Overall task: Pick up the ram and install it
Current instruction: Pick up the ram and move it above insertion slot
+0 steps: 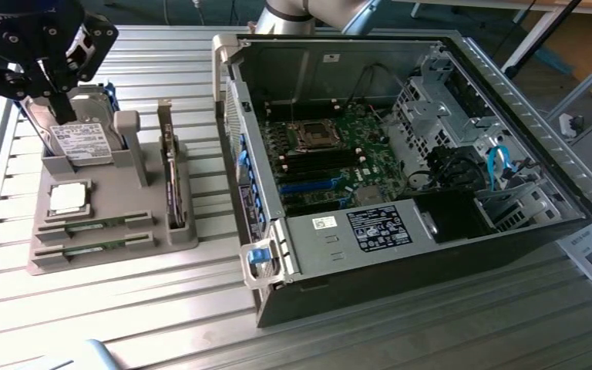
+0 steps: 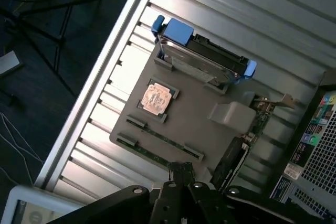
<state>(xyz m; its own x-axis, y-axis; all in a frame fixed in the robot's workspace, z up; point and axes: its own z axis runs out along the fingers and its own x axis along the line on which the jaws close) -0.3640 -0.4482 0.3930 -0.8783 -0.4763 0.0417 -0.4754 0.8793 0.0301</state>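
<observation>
1. Ram [image 1: 95,228] sits in the nearest slots of the grey tray [image 1: 121,254] on the slatted surface [image 1: 173,308].
2. Gripper [image 1: 65,114] hovers farther back, above the hard drive [image 1: 85,142], jaws closed on nothing.
3. Best grasp, likely: mid-length, across the stick's thin faces, kept level.

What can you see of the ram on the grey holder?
The ram shows as two long, thin green boards, seemingly set on edge in parallel slots of the grey holder, with grey clips at their ends. They lie along the holder's edge nearest the exterior camera, just past the square processor, outside the computer case. Nothing grips them: the shut hand hangs by the hard drive.
</observation>
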